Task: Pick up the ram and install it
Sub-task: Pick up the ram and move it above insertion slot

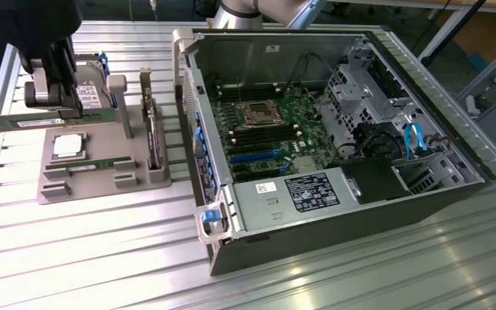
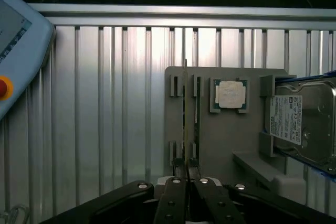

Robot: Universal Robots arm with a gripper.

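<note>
The gripper (image 2: 187,176) is pinched tight on the ram (image 2: 185,114); the thin green stick, seen edge-on, juts straight out from between the fingertips; just beyond it lies the grey holder tray (image 2: 226,135).

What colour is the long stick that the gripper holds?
The stick is green; the exterior view shows it best.

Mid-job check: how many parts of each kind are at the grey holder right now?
Memory sticks: 2, one in the tool, one on the holder
Processor: 1
Hard drive: 1
Expansion card: 1
Total: 5
</note>
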